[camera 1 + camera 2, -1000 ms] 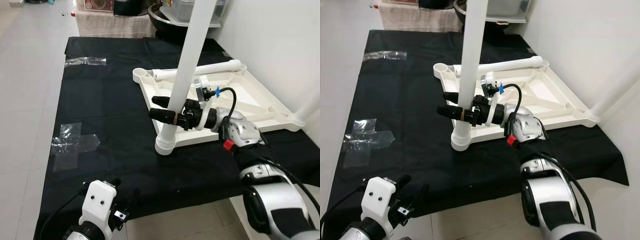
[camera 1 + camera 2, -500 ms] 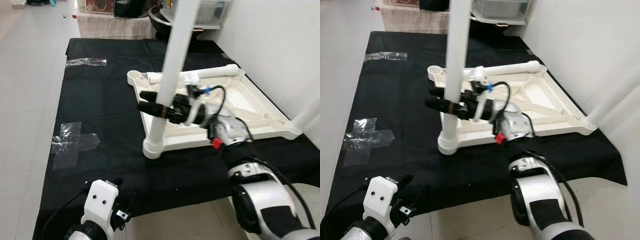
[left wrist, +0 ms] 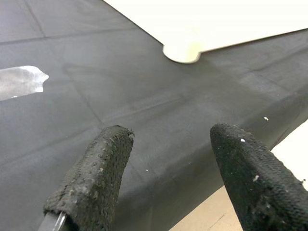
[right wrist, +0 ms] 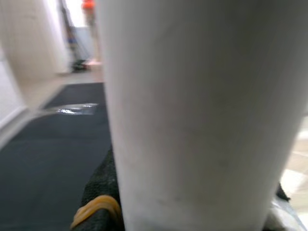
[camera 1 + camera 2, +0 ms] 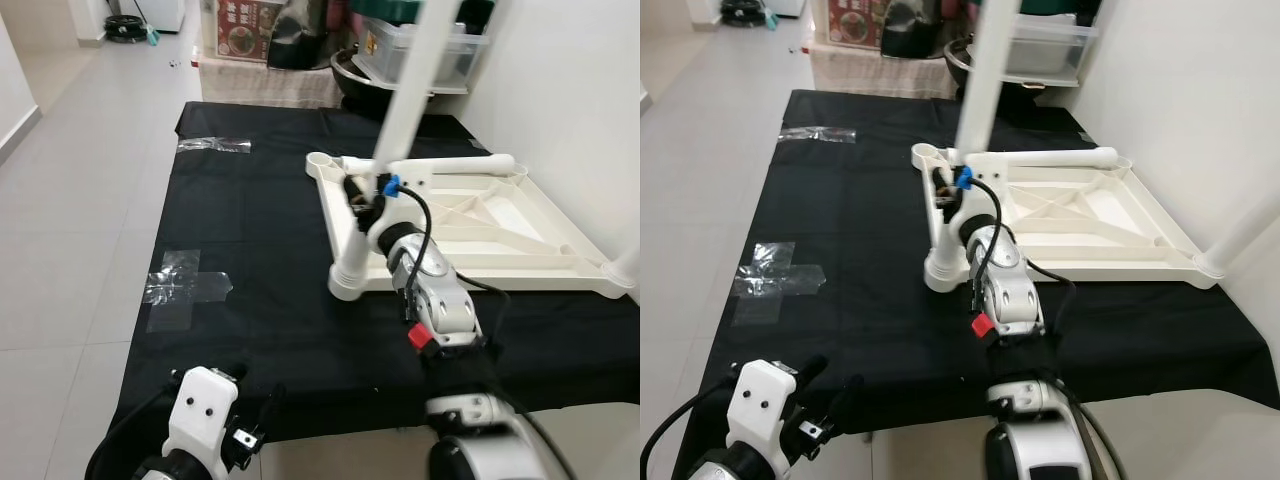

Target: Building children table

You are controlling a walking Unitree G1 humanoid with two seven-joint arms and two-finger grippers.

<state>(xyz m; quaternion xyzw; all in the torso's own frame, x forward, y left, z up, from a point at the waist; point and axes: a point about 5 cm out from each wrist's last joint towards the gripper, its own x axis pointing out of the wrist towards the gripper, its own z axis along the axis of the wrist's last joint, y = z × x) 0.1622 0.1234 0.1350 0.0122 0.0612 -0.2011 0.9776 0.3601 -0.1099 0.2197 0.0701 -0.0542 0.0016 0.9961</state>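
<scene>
The white table top (image 5: 490, 215) lies upside down on a black cloth (image 5: 250, 240). A white leg (image 5: 400, 130) stands in its near left corner socket (image 5: 350, 281), leaning slightly. My right gripper (image 5: 357, 193) is shut on this leg low down; in the right wrist view the leg (image 4: 192, 110) sits right against the camera, with a black finger (image 4: 98, 204) beside it. A second leg (image 5: 440, 164) lies along the top's far edge. Another leg (image 5: 628, 265) rises at the right corner. My left gripper (image 3: 168, 139) hangs open and empty over the cloth's near edge.
Strips of clear tape (image 5: 186, 289) are stuck on the cloth at the left. A clear storage box (image 5: 405, 45), a dark bowl (image 5: 355, 78) and other clutter stand beyond the cloth. A white wall (image 5: 570, 90) runs along the right, grey floor tiles (image 5: 70, 210) on the left.
The whole picture has shifted, so the camera moved; my right arm now reaches straight ahead. The right gripper stays shut on the leg standing in the corner socket.
</scene>
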